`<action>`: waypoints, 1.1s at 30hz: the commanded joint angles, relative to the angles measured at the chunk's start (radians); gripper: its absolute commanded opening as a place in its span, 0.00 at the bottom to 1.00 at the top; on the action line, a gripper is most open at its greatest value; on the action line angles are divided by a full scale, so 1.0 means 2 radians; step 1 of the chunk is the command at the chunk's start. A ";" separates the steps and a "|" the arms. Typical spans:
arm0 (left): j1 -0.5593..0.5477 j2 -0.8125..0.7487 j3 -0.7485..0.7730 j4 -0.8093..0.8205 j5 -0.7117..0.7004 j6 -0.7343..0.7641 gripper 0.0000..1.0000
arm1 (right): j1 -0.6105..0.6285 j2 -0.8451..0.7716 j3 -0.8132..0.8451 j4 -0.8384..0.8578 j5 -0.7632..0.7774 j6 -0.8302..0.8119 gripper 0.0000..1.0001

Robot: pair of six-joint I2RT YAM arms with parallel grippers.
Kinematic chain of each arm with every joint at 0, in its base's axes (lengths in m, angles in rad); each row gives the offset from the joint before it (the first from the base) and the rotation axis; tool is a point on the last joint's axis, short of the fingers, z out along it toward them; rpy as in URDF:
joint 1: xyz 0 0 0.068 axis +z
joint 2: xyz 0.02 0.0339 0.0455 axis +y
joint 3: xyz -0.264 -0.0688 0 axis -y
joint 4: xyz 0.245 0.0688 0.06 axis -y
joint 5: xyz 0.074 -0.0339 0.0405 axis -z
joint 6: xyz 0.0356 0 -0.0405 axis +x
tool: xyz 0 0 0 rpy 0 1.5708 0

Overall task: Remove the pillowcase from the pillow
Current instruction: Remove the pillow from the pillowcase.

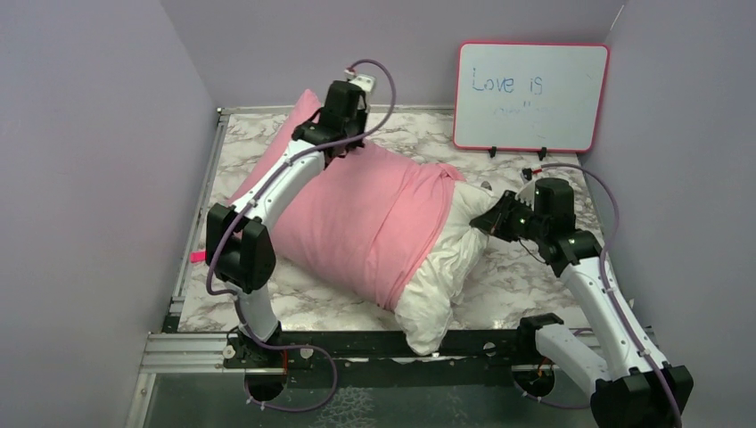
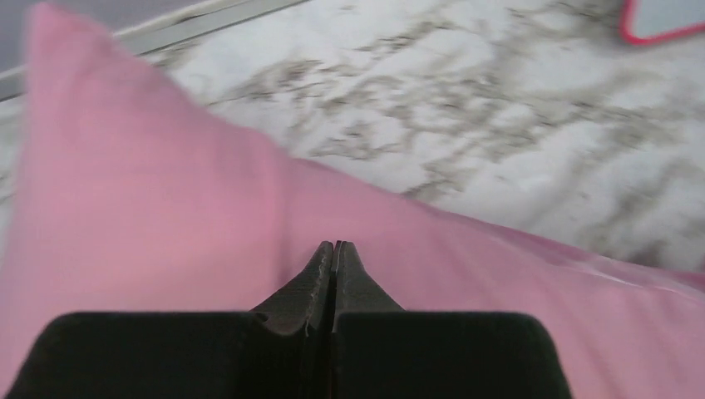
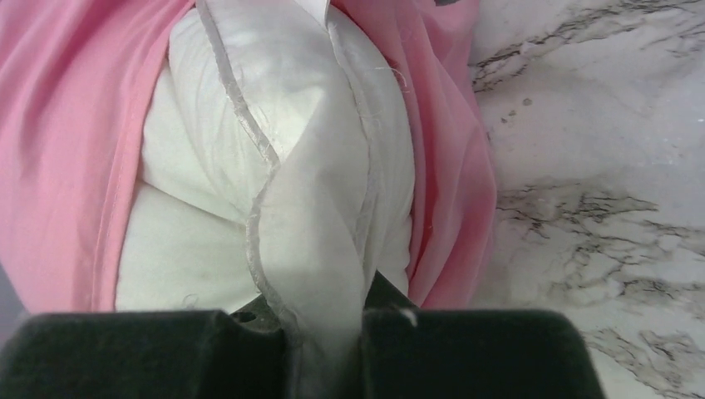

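Over the marble worktop [image 1: 535, 276], the left end effector [image 2: 334, 247] moves above the far edge of the pillowcase [image 1: 357, 214], closed tight. Whether it pinches any pink fabric is hidden. The pillowcase covers the left part of the pillow [image 1: 446, 267], whose bare right end bulges out. The right end effector [image 1: 486, 221] clamps a white pillow fold that buries its fingertips.

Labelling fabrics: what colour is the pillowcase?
The pillowcase is plain pink; shows best in the top external view.
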 commanded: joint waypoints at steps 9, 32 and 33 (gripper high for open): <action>0.037 -0.048 0.017 0.030 0.235 0.006 0.63 | -0.007 0.058 0.063 0.071 -0.071 -0.044 0.01; -0.063 0.147 0.189 -0.138 0.385 0.064 0.29 | -0.007 0.023 0.062 0.072 -0.078 -0.098 0.01; -0.063 0.141 0.189 -0.138 0.366 0.062 0.17 | -0.007 0.022 0.060 0.067 -0.057 -0.092 0.01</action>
